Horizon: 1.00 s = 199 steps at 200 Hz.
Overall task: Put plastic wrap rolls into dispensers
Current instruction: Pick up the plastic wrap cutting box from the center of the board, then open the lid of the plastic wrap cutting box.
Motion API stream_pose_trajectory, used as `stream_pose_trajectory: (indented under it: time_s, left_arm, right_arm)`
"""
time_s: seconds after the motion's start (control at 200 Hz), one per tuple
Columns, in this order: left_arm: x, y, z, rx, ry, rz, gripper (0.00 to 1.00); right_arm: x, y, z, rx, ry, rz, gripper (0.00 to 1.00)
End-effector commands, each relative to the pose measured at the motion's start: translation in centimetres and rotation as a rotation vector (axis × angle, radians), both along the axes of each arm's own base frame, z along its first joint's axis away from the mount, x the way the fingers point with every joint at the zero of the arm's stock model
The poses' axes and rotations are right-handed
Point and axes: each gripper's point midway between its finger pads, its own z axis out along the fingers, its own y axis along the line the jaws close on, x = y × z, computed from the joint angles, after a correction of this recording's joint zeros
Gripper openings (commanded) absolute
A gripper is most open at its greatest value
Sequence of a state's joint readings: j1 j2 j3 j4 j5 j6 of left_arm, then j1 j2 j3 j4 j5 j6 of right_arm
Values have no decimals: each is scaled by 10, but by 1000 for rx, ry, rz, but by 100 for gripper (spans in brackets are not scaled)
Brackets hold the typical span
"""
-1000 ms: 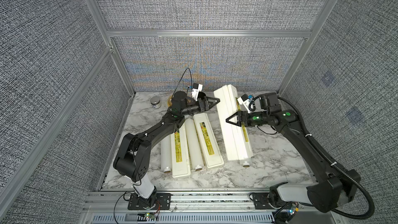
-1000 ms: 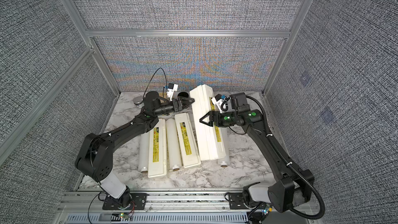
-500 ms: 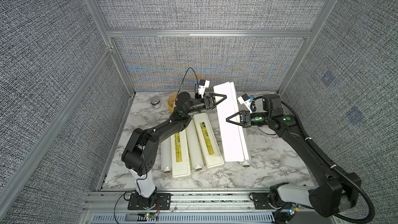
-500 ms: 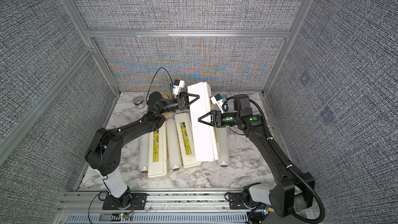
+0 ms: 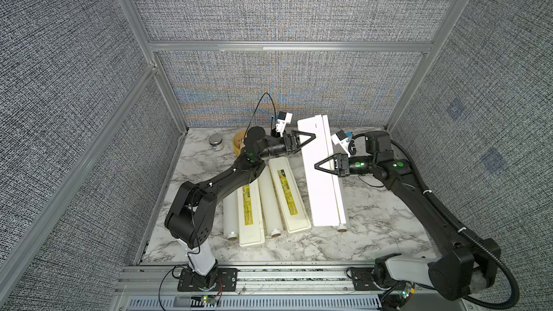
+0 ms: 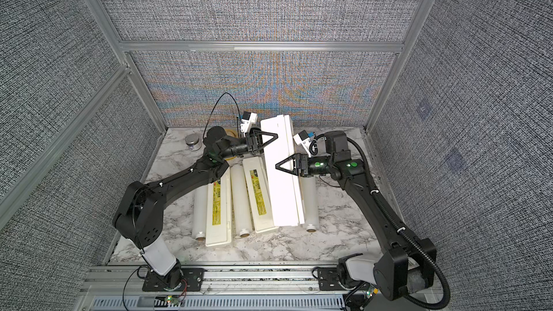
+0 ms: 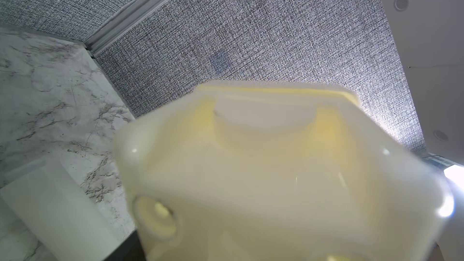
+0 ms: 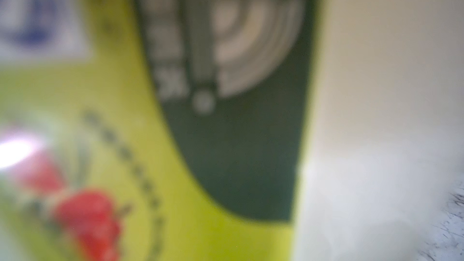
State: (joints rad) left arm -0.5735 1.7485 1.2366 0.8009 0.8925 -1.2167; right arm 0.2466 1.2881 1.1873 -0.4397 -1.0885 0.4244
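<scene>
While seemingly marble, tabletop [image 5: 374,234] between grey walls [image 5: 284,4].

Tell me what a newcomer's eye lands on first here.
The big white dispenser held in the air on its side above mid-table, with the left claw and right claw at it from either side. Next, to its left, two closed dispensers lie flat, alternating with two rolls; a third roll lies just right of the tipped one.

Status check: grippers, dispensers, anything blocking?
Left gripper and right gripper both at the rightmost dispenser, jaws unclear. Dispenser held in the air on its side. Three rolls on the table, none loaded. One lies below it.
</scene>
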Motion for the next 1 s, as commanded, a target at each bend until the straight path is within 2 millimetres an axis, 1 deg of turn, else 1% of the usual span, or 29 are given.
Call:
stream_pose_trajectory:
  time_s: [0.0,0.08,0.155,0.305,0.4,0.485,0.575,0.641,0.706,0.891,0.991]
  left_arm:
    - [-10,3,11,-46,-57,-40,65]
    - [-15,5,17,-72,-62,-57,66]
    - [-18,5,19,-75,-63,-64,66]
    - [-16,6,8,-36,-51,-37,66]
    - [-10,6,-4,17,-24,6,66]
    - [-5,8,-15,72,-7,51,66]
    - [-2,9,-21,95,2,73,66]
    - [0,9,-24,104,14,78,66]
    - [2,9,-27,112,24,85,65]
    - [3,7,-32,121,39,89,65]
    - [4,5,-34,130,46,93,65]
  right_arm:
    - [1,-2,26,72,-71,35,99]
    - [9,-5,30,96,-76,28,99]
    - [15,-5,29,107,-62,31,98]
    - [25,-3,24,121,-34,19,97]
    - [34,-9,14,38,-35,-62,99]
    - [44,-22,-2,-92,-41,-172,99]
    - [50,-35,-15,-192,-62,-245,99]
    - [52,-38,-18,-214,-64,-267,99]
    - [52,-36,-17,-213,-70,-265,99]
    - [49,-16,-11,-153,-77,-211,99]
    - [51,-7,-16,-162,-64,-198,97]
